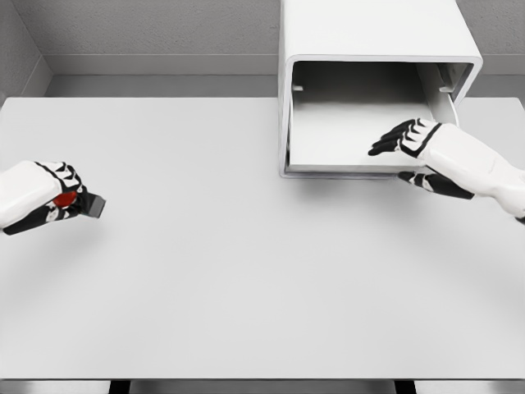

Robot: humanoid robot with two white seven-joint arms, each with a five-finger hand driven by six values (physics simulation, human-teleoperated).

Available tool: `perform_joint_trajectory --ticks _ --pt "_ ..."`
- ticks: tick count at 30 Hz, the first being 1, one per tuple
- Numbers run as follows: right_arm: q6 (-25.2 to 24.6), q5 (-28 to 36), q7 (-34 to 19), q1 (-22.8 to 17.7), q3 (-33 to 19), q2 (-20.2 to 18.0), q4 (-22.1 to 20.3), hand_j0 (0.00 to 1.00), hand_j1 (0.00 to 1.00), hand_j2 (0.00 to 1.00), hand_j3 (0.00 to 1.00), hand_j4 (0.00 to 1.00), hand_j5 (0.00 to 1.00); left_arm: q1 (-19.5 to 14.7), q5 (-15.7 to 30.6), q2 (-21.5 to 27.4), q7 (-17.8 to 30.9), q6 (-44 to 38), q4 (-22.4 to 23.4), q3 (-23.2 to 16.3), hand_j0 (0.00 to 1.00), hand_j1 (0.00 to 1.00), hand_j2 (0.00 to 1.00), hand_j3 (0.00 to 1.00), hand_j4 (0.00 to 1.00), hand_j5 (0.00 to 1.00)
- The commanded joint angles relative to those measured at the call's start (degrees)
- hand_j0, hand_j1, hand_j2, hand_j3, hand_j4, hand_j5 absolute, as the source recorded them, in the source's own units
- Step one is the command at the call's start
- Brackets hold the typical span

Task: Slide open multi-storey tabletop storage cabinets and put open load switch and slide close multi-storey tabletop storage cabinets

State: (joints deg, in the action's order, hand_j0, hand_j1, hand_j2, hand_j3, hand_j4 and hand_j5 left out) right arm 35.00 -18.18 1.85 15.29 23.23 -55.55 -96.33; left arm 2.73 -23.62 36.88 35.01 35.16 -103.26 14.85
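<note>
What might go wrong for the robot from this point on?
The left hand holds the load switch far from the open cabinet; it could slip on the long carry. The right hand rests at the drawer front, and may block the drop or get bumped.

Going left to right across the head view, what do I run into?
left hand → load switch gripped in it, red and dark → bare white table → storage cabinet with its drawer slid open → right hand, fingers resting on the drawer's front edge.
</note>
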Motion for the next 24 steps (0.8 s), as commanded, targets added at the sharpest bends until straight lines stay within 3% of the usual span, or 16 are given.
perform_joint_trajectory --ticks 1,4,6,9,17,24 --pt "0.0 1.84 0.0 -0.17 -2.92 -1.48 -0.7 0.73 0.73 0.73 0.73 0.73 0.73 0.0 0.33 -0.31 -0.01 -0.16 -0.02 -0.52 0.31 0.31 0.31 0.31 0.31 0.31" --pt "0.0 2.89 -0.09 -2.28 -7.75 -1.75 -0.44 0.71 0.71 0.71 0.71 0.71 0.71 -0.62 0.33 -0.66 -0.01 -0.16 -0.02 -0.61 0.31 0.31 0.31 0.31 0.31 0.31" --pt "0.0 3.07 -0.18 -5.1 -12.94 -1.75 0.0 0.6 0.6 0.6 0.6 0.6 0.6 -1.93 0.33 -1.28 -0.01 -0.16 -0.02 -1.84 0.31 0.31 0.31 0.31 0.31 0.31" --pt "0.0 4.21 -0.18 -6.33 -15.49 -1.75 1.32 0.6 0.6 0.6 0.6 0.6 0.6 -2.55 0.33 -1.81 -0.01 -0.16 -0.02 -2.19 0.31 0.31 0.31 0.31 0.31 0.31" --pt "0.0 4.39 -0.18 -6.59 -16.46 -1.66 4.92 0.55 0.55 0.55 0.55 0.55 0.55 -4.39 0.06 -3.83 -0.01 -0.16 -0.02 -3.07 0.31 0.31 0.31 0.31 0.31 0.31" --pt "0.0 3.86 -0.44 -7.38 -16.46 -1.66 12.92 0.55 0.55 0.55 0.55 0.55 0.55 -7.47 -0.2 -5.59 -0.01 -0.16 -0.02 -5.44 0.31 0.31 0.31 0.31 0.31 0.31"
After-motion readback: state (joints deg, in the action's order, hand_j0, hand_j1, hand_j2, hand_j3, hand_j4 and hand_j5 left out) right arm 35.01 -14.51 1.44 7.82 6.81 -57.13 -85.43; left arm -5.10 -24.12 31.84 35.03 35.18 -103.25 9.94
